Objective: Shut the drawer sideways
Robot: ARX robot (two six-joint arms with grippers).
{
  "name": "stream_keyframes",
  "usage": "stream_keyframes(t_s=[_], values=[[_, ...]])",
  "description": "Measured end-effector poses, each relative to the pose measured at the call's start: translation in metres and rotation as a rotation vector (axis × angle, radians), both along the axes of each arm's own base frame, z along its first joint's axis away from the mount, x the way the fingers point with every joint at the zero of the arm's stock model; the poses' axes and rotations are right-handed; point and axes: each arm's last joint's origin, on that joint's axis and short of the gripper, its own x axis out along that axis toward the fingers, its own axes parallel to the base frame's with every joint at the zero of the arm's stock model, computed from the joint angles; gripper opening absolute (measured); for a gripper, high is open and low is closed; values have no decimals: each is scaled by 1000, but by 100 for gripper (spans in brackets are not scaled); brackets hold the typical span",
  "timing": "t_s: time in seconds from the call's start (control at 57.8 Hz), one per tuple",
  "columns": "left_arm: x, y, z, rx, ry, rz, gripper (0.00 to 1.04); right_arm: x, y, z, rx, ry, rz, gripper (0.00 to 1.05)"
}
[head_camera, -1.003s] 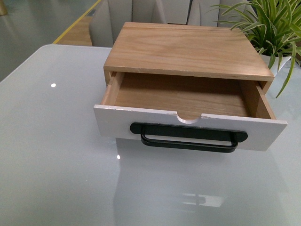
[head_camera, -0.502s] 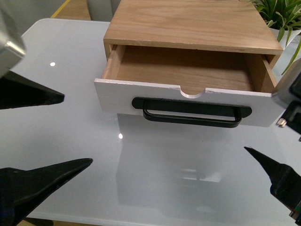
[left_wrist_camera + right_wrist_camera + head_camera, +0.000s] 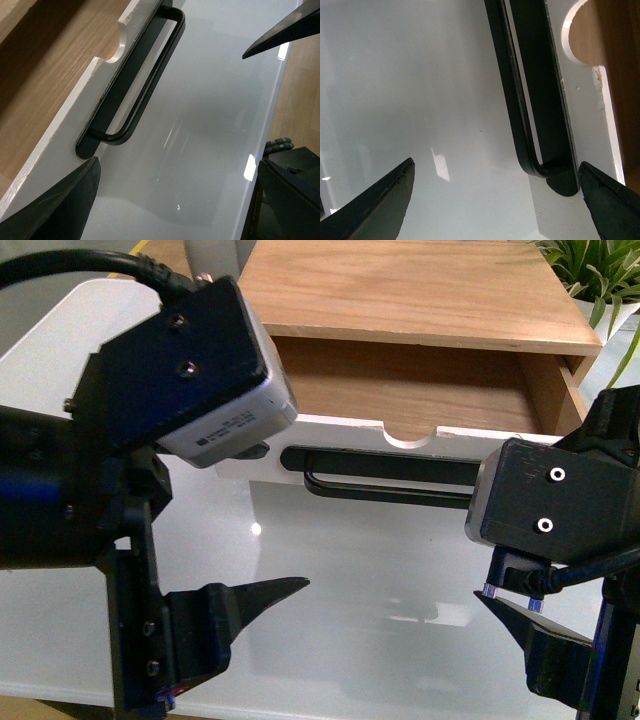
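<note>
The drawer stands pulled out of a light wood box, its wood floor showing. Its white front has a half-round notch and a long black bar handle. My left gripper is open over the table in front of the drawer's left end; the left wrist view shows the handle ahead of its spread fingers. My right gripper is open by the handle's right end, one finger over the front panel. Neither gripper touches the drawer.
The box sits on a glossy white table. A potted green plant stands behind the box at the right. The table's near edge shows in the left wrist view, with wooden floor beyond it.
Both arms have come far into the front view and moved closer to the drawer front. The drawer stays open as before.
</note>
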Motion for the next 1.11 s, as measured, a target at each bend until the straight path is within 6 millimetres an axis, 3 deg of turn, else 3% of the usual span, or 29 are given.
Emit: stream_keyframes(t_s=[0.467,1.107], values=[[27,-22,-15,22,16,-73,96,12,7,-14,-64,29,96,96],[41,-40,-24,42,27,-129,96,24,11,-21,-61,35,120,96]])
